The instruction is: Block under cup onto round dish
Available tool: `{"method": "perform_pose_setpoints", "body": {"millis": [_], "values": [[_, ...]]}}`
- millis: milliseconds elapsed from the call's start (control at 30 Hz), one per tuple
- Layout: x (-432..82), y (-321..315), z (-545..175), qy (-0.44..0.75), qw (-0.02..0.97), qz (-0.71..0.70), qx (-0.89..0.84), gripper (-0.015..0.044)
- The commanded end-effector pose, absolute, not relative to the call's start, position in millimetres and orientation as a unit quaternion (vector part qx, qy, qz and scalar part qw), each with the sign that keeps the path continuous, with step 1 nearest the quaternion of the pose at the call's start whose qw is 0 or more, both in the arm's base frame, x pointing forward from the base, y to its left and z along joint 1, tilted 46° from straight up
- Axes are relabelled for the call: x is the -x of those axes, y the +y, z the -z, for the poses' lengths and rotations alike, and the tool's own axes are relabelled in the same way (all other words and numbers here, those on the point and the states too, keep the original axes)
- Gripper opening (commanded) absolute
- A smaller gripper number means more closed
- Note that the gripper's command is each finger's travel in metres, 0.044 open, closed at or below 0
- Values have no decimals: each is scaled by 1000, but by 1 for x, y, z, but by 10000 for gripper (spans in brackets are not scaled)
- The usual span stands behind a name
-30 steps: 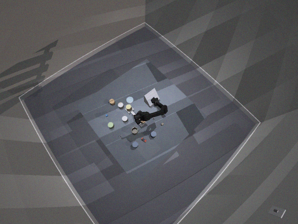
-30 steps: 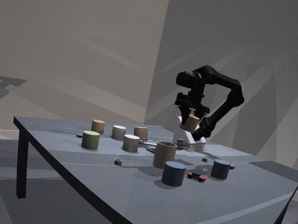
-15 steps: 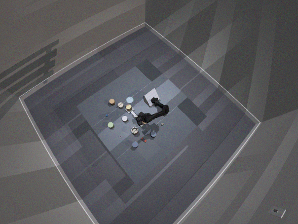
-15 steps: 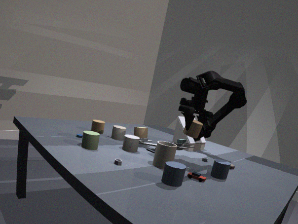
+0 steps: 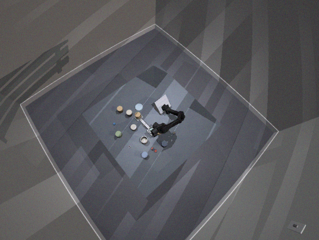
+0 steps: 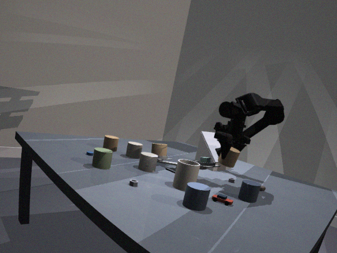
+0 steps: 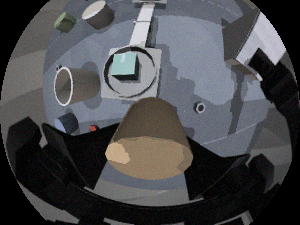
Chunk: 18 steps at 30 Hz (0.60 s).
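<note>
My gripper (image 6: 232, 156) (image 7: 150, 132) is shut on a tan cup (image 6: 229, 159) (image 7: 150, 121), which it holds tilted in the air beside the balance's near end. A teal block (image 5: 151, 129) (image 6: 205, 159) (image 7: 125, 65) sits uncovered inside the ring on that end of the balance (image 5: 143, 123) (image 7: 141, 31). The other tan cup (image 5: 137, 114) (image 6: 159, 150) stands on the far end. The round light-blue dish (image 5: 139, 107) lies behind that far cup, with nothing on it; it is hidden in the exterior view.
A hollow beige cup (image 5: 143, 140) (image 6: 186, 175) (image 7: 82, 86) stands beside the block's end of the balance. A white slanted panel (image 5: 161, 103) (image 7: 250, 46) stands near the arm's base. Blue cylinders (image 6: 196, 196) (image 6: 249, 191), a green one (image 6: 102, 159), a red car (image 6: 222, 199) and a nut (image 7: 200, 107) are around.
</note>
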<state>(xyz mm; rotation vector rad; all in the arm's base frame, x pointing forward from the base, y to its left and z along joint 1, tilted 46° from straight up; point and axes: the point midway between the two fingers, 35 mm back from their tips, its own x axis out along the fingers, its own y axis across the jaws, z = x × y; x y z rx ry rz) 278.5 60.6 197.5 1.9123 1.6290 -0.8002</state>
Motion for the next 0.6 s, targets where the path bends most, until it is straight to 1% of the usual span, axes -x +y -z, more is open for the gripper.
{"method": "perform_pose_setpoints", "body": {"millis": [0,400,567], "values": [[-269,75,-201,600,253,287,-703,0],[-239,113,-200,614,258,273,-694,0],[-235,118,-199,616,258,271,-693,0]]}}
